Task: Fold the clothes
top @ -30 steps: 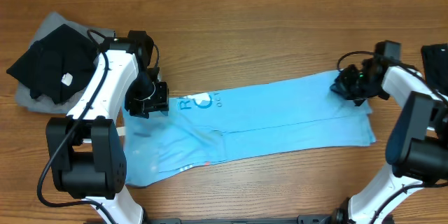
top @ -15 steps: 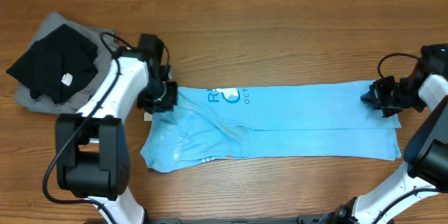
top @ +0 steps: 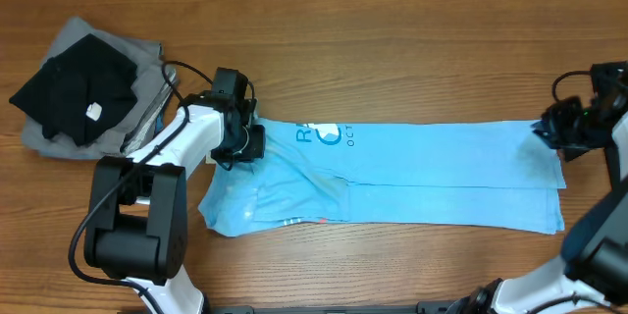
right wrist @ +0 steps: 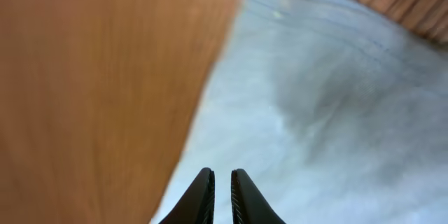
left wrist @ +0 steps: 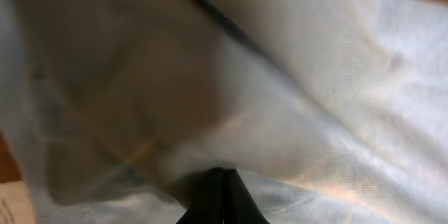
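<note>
The sky-blue T-shirt [top: 412, 172] lies stretched flat across the table, its dark blue lettering [top: 319, 135] near the left end. My left gripper [top: 245, 142] sits on the shirt's upper left corner. In the left wrist view its jaws [left wrist: 224, 173] are pressed together with pale cloth [left wrist: 315, 98] bunched at the tips. My right gripper [top: 551, 132] is at the shirt's upper right corner. In the right wrist view its jaws [right wrist: 222, 173] stand a slim gap apart over the cloth [right wrist: 336, 112], with nothing between them.
A pile of black and grey clothes [top: 78, 83] with a small white tag [top: 95, 111] lies at the far left. Bare wooden table [top: 392, 39] runs along the back, and a strip of it shows in front of the shirt [top: 392, 265].
The shirt has been drawn rightward and pulled out straight. My right gripper moved right with its end. My left gripper moved right onto the upper left corner and closed there.
</note>
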